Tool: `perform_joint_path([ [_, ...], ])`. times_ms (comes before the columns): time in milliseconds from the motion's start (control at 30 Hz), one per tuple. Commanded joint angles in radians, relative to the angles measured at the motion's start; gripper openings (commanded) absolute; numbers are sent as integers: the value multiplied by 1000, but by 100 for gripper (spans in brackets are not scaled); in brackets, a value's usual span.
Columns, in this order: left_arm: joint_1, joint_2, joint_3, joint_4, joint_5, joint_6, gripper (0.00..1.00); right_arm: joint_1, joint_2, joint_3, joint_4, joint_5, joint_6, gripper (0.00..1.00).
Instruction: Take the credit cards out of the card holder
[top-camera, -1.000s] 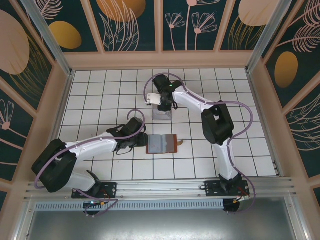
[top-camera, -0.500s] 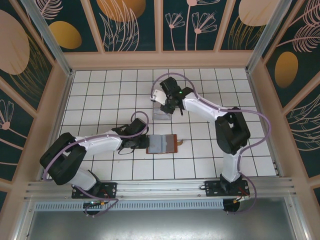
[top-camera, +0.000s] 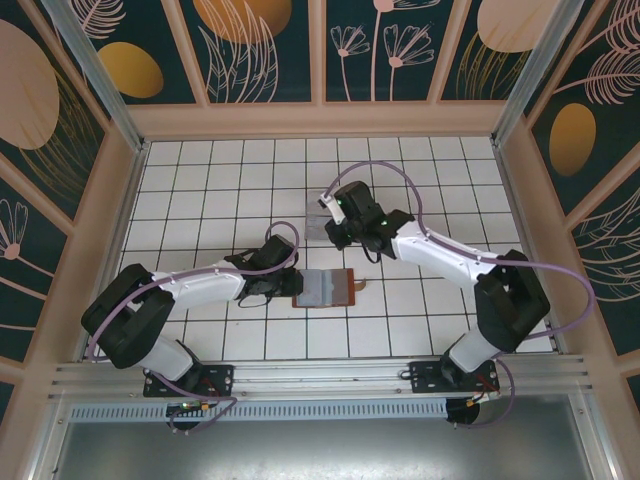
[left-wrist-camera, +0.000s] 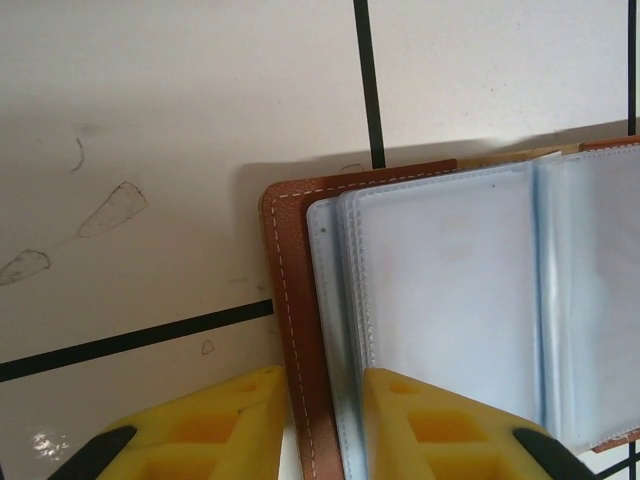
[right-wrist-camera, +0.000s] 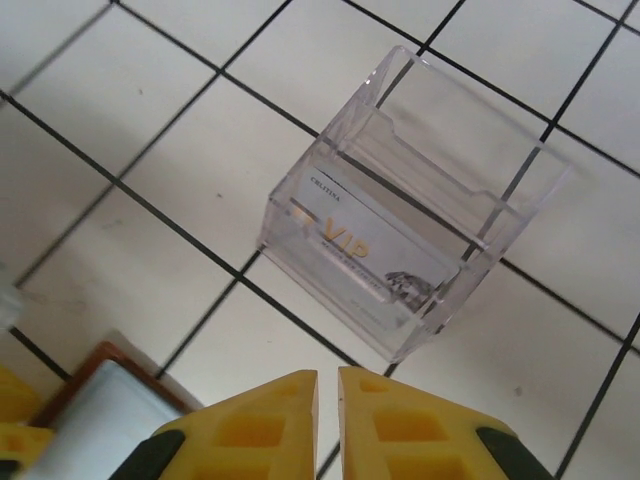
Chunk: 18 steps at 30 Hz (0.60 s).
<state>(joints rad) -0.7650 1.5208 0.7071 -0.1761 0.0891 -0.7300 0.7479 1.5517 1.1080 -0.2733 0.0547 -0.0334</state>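
The card holder (top-camera: 325, 288) lies open on the tiled floor, reddish-brown outside with pale blue-grey sleeves (left-wrist-camera: 450, 300) inside. Its small brown tab (top-camera: 362, 285) sticks out to the right. My left gripper (top-camera: 292, 287) (left-wrist-camera: 325, 400) is part open over the holder's left edge, one yellow finger outside the stitched leather border and one on the sleeves. One credit card (right-wrist-camera: 365, 245), pale grey with gold "VIP" lettering, rests inside the clear plastic tray (right-wrist-camera: 520, 200). My right gripper (top-camera: 335, 243) (right-wrist-camera: 328, 395) hovers between tray and holder, shut with nothing between its fingers. A corner of the holder (right-wrist-camera: 95, 410) shows below it.
The clear tray (top-camera: 320, 228) stands just behind the holder. Wooden walls (top-camera: 320, 120) frame the tiled floor on three sides, and a metal rail (top-camera: 320, 375) runs along the near edge. Open tiles lie to the left and right of both arms.
The right gripper has pulled back from over the tray toward the holder, and its jaws have come together. The left gripper stays over the holder's left edge, its jaws a little narrower but still part open.
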Motion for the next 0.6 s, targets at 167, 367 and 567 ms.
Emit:
perform_joint_path([
  [167, 24, -59, 16, -36, -72, 16, 29, 36, -41, -46, 12, -91, 561, 8],
  [367, 106, -97, -15, -30, -47, 48, 29, 70, 18, -137, 123, -281, 745, 8],
  [567, 186, -129, -37, -33, -21, 84, 30, 133, 96, -145, 161, -318, 838, 16],
])
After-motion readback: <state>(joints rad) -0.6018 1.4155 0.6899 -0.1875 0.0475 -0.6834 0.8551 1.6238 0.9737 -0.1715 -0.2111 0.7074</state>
